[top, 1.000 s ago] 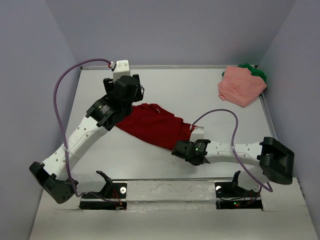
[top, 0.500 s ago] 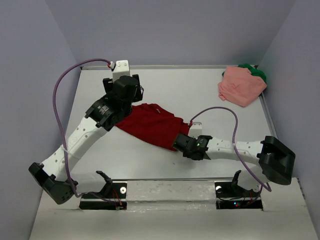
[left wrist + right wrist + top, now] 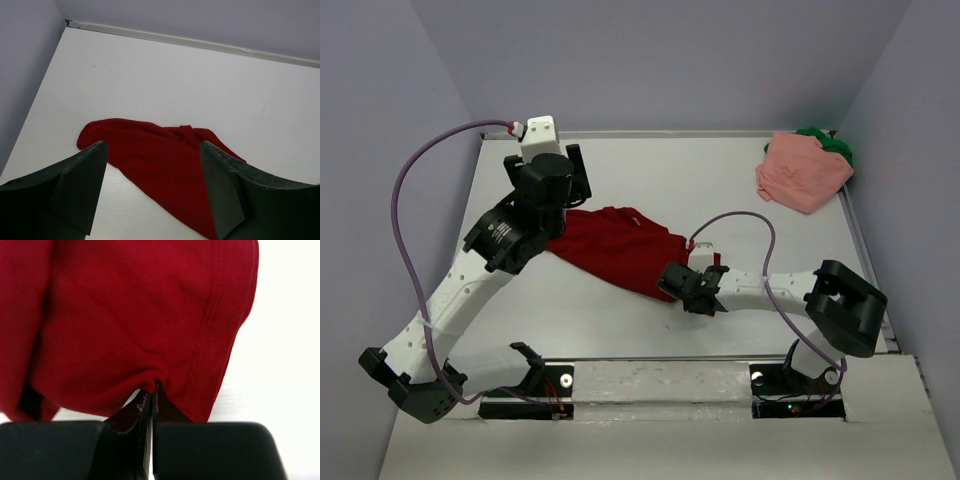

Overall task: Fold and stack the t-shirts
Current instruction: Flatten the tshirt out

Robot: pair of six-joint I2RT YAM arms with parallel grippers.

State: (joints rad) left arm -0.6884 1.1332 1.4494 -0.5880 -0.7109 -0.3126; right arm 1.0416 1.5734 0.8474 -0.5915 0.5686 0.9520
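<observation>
The dark red t-shirt point(image 3: 620, 248) lies rumpled on the white table near the middle. My right gripper point(image 3: 672, 277) is shut on its near right hem; in the right wrist view the red cloth point(image 3: 140, 320) bunches into the closed jaws at my right gripper point(image 3: 152, 390). My left gripper point(image 3: 572, 168) hangs open above the shirt's far left end, touching nothing; its wrist view shows the shirt point(image 3: 160, 160) between its spread fingers point(image 3: 82, 185). The salmon pink t-shirt point(image 3: 802, 172) lies crumpled at the far right corner over the green t-shirt point(image 3: 835, 145).
The table's back edge meets the wall point(image 3: 670, 132). A side rail point(image 3: 860, 240) runs along the right. Purple cables point(image 3: 760, 250) loop over both arms. The arm bases point(image 3: 540, 385) sit at the near edge.
My right gripper moved left onto the red shirt's hem and shut on it. My left arm rose slightly and shifted a little to the left, still above the shirt, jaws still open.
</observation>
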